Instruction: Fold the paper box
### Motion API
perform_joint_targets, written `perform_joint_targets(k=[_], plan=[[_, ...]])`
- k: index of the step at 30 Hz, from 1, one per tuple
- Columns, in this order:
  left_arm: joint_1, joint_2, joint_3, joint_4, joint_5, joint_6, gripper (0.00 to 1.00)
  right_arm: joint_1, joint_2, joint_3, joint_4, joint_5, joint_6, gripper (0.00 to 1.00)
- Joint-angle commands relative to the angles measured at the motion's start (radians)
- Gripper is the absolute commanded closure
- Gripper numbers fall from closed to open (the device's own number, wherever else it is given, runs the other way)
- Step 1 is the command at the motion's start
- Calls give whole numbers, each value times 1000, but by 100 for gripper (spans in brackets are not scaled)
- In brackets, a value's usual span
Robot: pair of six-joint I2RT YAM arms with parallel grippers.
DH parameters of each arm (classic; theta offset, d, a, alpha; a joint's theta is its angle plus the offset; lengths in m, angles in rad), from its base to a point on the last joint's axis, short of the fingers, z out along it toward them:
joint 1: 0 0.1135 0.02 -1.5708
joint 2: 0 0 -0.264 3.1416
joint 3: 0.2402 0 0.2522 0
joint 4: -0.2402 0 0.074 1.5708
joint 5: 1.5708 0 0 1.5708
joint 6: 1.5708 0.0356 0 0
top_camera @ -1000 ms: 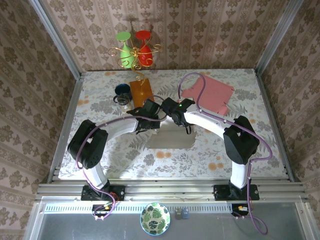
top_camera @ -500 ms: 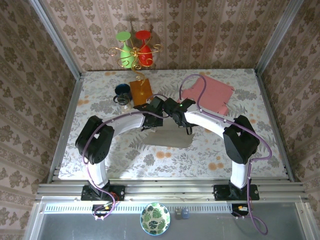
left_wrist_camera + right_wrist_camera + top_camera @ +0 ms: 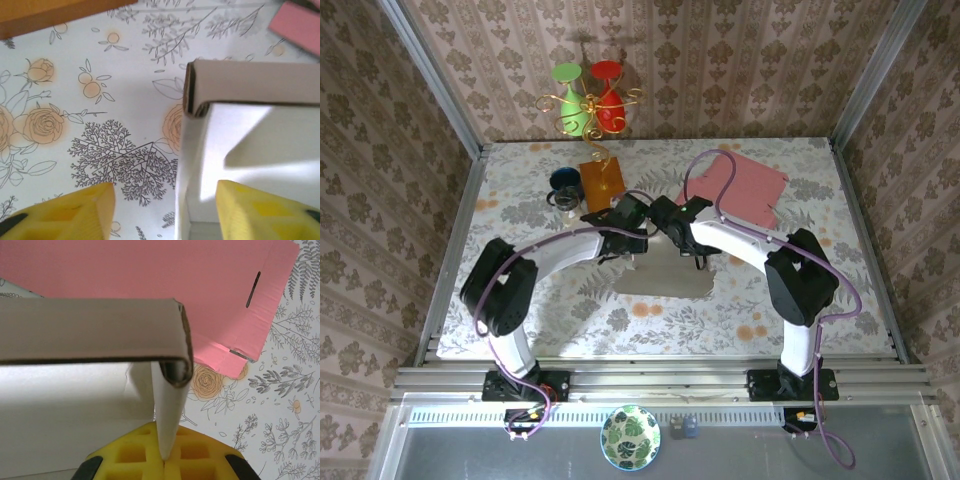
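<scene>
Top external view: looking down on the paper box point(image 3: 665, 272), lying pale and half-folded at the middle of the table point(image 3: 520, 300), with both arms reaching in over its far edge, the left gripper point(image 3: 628, 226) just beside the right gripper point(image 3: 674, 224).

Right wrist view: looking along a raised wall of the box point(image 3: 85, 330), its top edge rolling over at the corner, a thin white flap point(image 3: 167, 405) running from there down into the gripper. Clamping that flap between yellow pads point(image 3: 130, 455), jaws pressing together on either side of it.

Left wrist view: hovering at another folded corner of the box point(image 3: 250, 130), jaws standing apart and gripping nothing, one yellow finger point(image 3: 75, 215) over the flowered cloth, the other over the box's white inner face.

Further out, lying behind the box to the right, a flat pink sheet point(image 3: 740, 185). Sitting behind it to the left, an orange block point(image 3: 602, 180) with a dark cup point(image 3: 563, 184) just beside it. Standing against the back wall, a gold stand point(image 3: 588, 110) carrying a green glass and a red one.
</scene>
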Motion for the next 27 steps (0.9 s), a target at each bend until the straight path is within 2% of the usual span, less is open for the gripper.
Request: perform_joint_targets(k=[1, 5, 12, 18, 27], plan=[[-64, -120, -38, 65, 52, 27, 39, -18, 54, -8, -3, -19, 56, 100], [-56, -182, -86, 107, 99, 42, 33, -23, 68, 4, -20, -44, 83, 100], [-20, -237, -80, 82, 99, 46, 33, -56, 82, 4, -50, -96, 142, 100], [46, -316, -55, 19, 98, 47, 35, -110, 89, -10, -115, -238, 305, 100], [168, -483, -89, -96, 112, 77, 38, -141, 97, 9, -197, -520, 623, 100]])
